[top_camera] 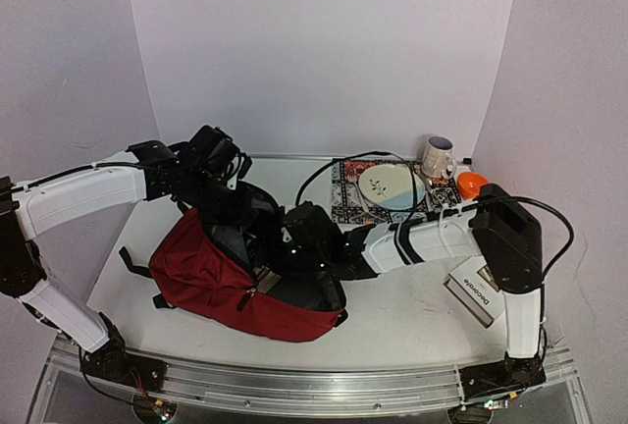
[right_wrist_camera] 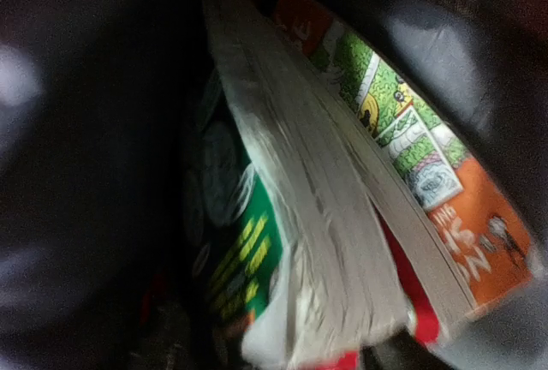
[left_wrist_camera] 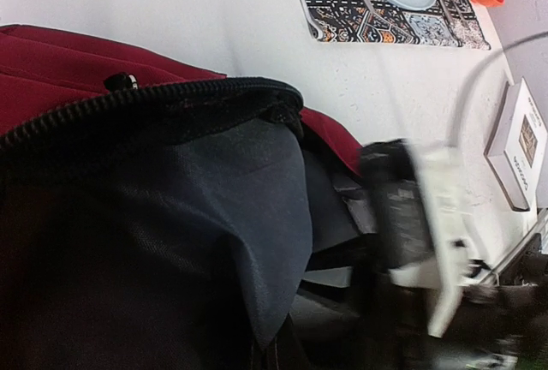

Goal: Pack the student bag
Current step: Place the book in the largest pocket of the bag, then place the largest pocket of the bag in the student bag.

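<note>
On the table [top_camera: 412, 316], student bag [top_camera: 211, 272] lying diagonally, mouth facing right.

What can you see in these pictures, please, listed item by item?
bag: one, dark red, left-centre of table, open
books: at least two, orange and green covers, inside bag
mat: one, patterned, far side of table
plate: one, pale, on mat
mug: one, white, at mat's far right corner
bowl: one, orange, right of mat
box: one, white, right side, by right arm
table: one, white
left gripper: one, black, shut on bag's rim
right gripper: one, black, inside bag, jaws hidden
</note>
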You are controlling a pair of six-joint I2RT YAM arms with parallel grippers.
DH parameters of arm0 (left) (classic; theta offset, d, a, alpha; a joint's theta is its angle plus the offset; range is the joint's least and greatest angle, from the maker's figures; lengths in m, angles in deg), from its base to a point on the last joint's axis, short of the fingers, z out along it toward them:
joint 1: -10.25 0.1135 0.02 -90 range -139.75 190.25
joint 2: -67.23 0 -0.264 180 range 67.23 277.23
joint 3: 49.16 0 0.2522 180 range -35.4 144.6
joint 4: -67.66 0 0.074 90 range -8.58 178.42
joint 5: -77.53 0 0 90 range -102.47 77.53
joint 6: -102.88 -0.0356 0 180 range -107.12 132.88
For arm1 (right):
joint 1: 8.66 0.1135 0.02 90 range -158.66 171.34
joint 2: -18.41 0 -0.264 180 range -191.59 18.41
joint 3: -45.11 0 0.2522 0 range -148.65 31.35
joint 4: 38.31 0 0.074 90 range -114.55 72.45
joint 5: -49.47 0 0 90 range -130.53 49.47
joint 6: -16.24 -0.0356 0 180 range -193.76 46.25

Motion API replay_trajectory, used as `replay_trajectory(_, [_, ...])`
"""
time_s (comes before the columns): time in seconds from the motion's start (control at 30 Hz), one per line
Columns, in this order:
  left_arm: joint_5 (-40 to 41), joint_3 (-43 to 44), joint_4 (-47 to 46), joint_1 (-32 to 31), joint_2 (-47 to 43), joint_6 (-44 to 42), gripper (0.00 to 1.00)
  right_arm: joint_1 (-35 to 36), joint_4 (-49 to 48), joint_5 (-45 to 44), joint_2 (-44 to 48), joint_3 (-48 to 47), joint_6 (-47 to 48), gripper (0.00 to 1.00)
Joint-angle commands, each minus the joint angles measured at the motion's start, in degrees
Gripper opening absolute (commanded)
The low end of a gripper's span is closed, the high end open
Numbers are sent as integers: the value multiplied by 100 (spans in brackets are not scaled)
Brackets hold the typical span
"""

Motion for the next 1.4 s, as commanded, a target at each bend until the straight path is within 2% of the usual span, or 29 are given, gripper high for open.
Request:
replay_trajectory(0.0, [253, -85, -360, -9, -246, 61, 0, 17, 379, -380, 961, 174, 530, 74])
replay_trajectory(0.13, [321, -215, -406, -9, -211, 71, 1, 15, 1003, -720, 1320, 242, 861, 85])
replay_trajectory(0.33, [491, -489, -530, -10, -181, 115, 13, -34, 2206, -1531, 1907, 442, 1285, 95])
replay_trajectory(0.63, [749, -990, -845, -9, 4, 185, 30, -569, 4542, -2821, 2769, 745, 1496, 98])
replay_trajectory(0.87, [1161, -1208, -868, 93, 25, 120, 42, -1392, 6273, -3466, 2970, 802, 1158, 98])
replay_trajectory(1.0, [1284, -1292, -872, 144, -103, 38, 55, -1736, 7091, -3989, 2966, 803, 788, 98])
replay_trajectory(1.37, [1428, -1242, -818, 218, -940, -254, 96, -3182, 7875, -4242, 2406, 1031, 588, 98])
